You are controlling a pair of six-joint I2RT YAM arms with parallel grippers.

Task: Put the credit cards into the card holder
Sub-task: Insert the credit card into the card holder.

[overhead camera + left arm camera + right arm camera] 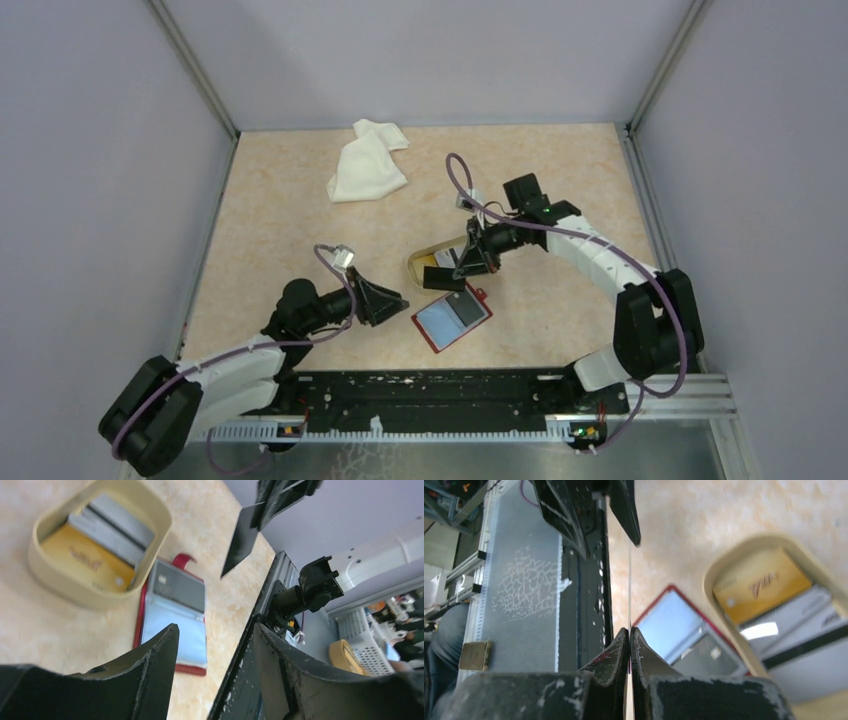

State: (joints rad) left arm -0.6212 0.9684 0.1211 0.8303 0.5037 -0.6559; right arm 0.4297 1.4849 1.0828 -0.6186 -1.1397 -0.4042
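Note:
The red card holder [452, 318] lies open on the table, with a dark grey card [466, 308] in one clear pocket. My right gripper [466, 262] is shut on a dark card [445, 278] and holds it above the holder's far edge. In the right wrist view the card [629, 580] shows edge-on between the shut fingertips of that gripper [629, 629]. A tan dish [418, 262] holds a yellow-orange card [82, 557] and grey striped cards [112, 527]. My left gripper [388, 300] is open and empty, just left of the holder [172, 615].
A crumpled white cloth [366, 160] lies at the back of the table. The black rail [440, 395] runs along the near edge. Grey walls stand on three sides.

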